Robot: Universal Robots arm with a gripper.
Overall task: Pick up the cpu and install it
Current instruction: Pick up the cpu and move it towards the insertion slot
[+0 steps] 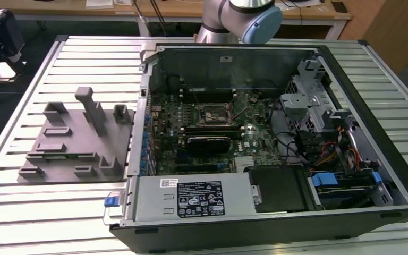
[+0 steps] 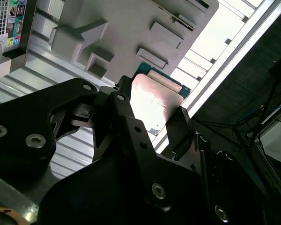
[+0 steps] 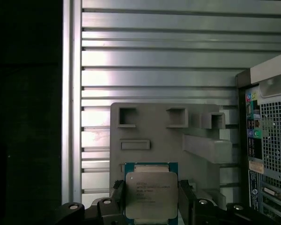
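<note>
The cpu (image 3: 151, 193), a flat square chip with a silvery top plate and a thin green rim, sits between the two black fingers of my gripper (image 3: 151, 187), which is shut on its opposite edges. In the second wrist view the cpu (image 2: 153, 96) shows tilted between the same fingers of the gripper (image 2: 152, 110). It hangs well above the grey tray (image 3: 164, 136) and the slatted metal table (image 3: 154, 61). The square black-framed socket (image 1: 214, 112) lies on the motherboard inside the open computer case (image 1: 374, 106).
The grey tray (image 1: 76, 138) with raised posts and pockets lies on the slatted table (image 1: 34, 212) at the exterior view's left of the case. The arm's blue-capped joint (image 1: 257, 21) stands behind the case. The case's rear panel (image 3: 271, 140) borders the tray.
</note>
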